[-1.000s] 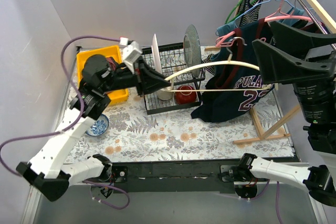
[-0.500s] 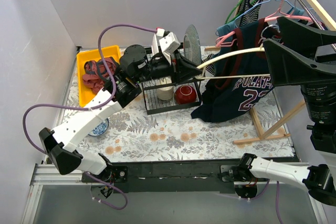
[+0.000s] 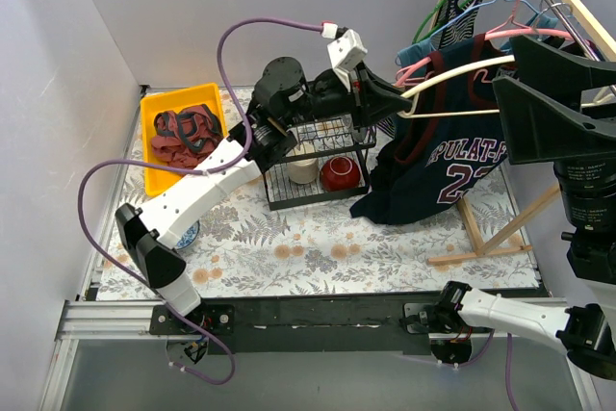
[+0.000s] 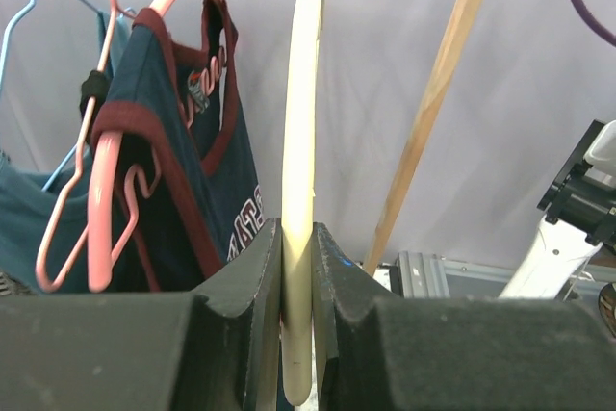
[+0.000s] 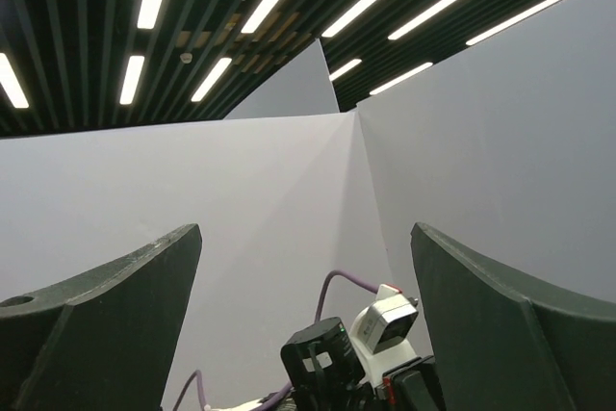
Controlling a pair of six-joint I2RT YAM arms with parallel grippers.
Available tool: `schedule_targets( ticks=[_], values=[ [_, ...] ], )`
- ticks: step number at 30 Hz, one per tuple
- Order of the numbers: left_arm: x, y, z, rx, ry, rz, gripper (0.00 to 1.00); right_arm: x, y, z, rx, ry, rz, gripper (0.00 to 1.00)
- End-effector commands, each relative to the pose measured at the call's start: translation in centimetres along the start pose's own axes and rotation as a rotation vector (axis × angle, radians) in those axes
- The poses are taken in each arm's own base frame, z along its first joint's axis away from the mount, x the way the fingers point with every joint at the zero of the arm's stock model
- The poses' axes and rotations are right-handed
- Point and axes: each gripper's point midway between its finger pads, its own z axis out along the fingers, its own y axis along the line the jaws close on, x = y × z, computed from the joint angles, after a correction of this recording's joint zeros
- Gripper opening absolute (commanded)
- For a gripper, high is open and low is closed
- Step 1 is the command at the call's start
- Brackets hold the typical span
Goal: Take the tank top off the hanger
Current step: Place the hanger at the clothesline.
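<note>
left gripper (image 4: 295, 228): clenched on the lower end of the cream hanger (image 4: 304, 93); both fingers pressed flat against it.
left arm: stretched across the dish rack (image 3: 318, 175) toward the wooden clothes rack (image 3: 500, 228).
cream hanger: runs from the grip to the right, across the upper part of the tank top (image 3: 438, 156); whether it passes through the straps, cannot tell.
tank top: navy with maroon trim, number 22 on it, hanging at the clothes rack on the right, hem near the table. In the left wrist view 1 strap loops over a pink hanger (image 4: 101, 199).
right gripper (image 5: 304, 228): released, 2 fingers spread wide, raised high, holding nothing.
yellow bin (image 3: 154, 108): far left, red cloth inside.
red bowl (image 3: 340, 172): in the dish rack.
</note>
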Motion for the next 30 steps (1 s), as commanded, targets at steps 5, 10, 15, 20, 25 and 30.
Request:
schedule_targets(
  ticks=[5, 10, 15, 20, 25, 30],
  values=[
    [-2.6, -0.9, 3.0, 0.042, -0.078, 0.018, 0.0, -0.4, 0.5, -0.1, -0.022, -0.033, 0.043, 0.98],
    [-1.5, -0.2, 4.7, 0.019, -0.069, 0.011, 0.0, 0.8, 0.5, -0.1, -0.025, -0.005, 0.059, 0.98],
    [0.7, -0.4, 5.8, 0.034, -0.023, -0.011, 0.0, 4.4, -0.7, 0.9, 0.008, 0.118, -0.043, 0.98],
    [1.6, 0.0, 6.3, 0.017, -0.011, -0.011, 0.0, 7.9, -1.2, 1.9, -0.007, 0.226, -0.118, 0.98],
    [2.8, 0.4, 6.6, -0.001, 0.012, -0.029, 0.0, 7.2, -0.8, 1.9, -0.029, 0.187, -0.108, 0.99],
    [3.3, 0.1, 6.9, 0.005, 0.015, -0.04, 0.01, 6.5, -0.8, 1.8, -0.022, 0.164, -0.105, 0.99]
  ],
)
